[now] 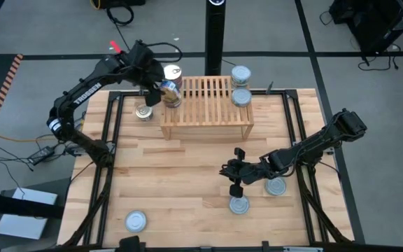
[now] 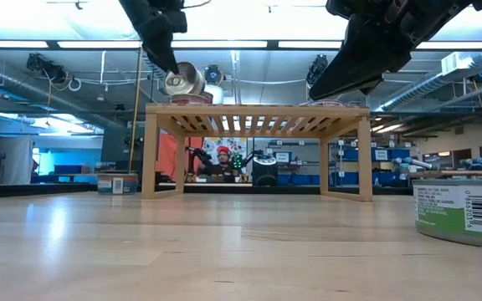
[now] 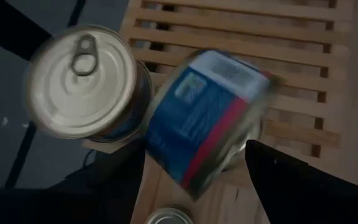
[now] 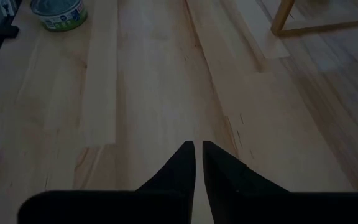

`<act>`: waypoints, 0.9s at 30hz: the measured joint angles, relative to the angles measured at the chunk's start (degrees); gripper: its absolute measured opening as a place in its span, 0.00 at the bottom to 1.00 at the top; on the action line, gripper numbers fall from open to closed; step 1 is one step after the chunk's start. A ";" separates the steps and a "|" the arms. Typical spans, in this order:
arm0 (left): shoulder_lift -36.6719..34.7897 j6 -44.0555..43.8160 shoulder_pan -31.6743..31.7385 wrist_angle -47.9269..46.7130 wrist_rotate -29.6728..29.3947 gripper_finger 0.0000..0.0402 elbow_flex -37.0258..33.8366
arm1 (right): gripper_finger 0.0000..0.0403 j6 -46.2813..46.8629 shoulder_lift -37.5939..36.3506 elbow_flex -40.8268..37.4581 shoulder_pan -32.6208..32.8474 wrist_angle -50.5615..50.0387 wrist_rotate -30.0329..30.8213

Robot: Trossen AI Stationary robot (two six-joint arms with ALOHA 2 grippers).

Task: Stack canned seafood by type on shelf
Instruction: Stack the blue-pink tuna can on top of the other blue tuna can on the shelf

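Left end effector [image 1: 161,89] over shelf [image 1: 208,105] left end, open around blue-red tin [image 3: 207,118], apparently tilted beside silver-lidded tin [image 3: 82,81]; right end effector [image 4: 197,158] closed, empty, above surface [image 1: 180,189].

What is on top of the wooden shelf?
On the shelf top, two silver-lidded tins sit at one end. At the other end stands a silver-lidded tin, and the left gripper is open around a tilted blue tin beside it. What that tin rests on is hidden.
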 joint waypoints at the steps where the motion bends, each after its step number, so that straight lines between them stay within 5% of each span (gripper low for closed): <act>1: 0.46 0.00 0.02 -0.02 0.08 0.70 0.00 | 0.11 0.04 0.00 0.00 0.00 0.03 0.00; 11: 2.35 -0.02 0.02 -0.29 0.04 0.64 -0.02 | 0.11 0.00 0.00 0.00 0.04 0.16 0.00; 27: 2.01 0.26 0.07 -0.99 -1.77 0.13 0.00 | 0.11 -0.02 0.00 -0.01 0.04 0.16 0.00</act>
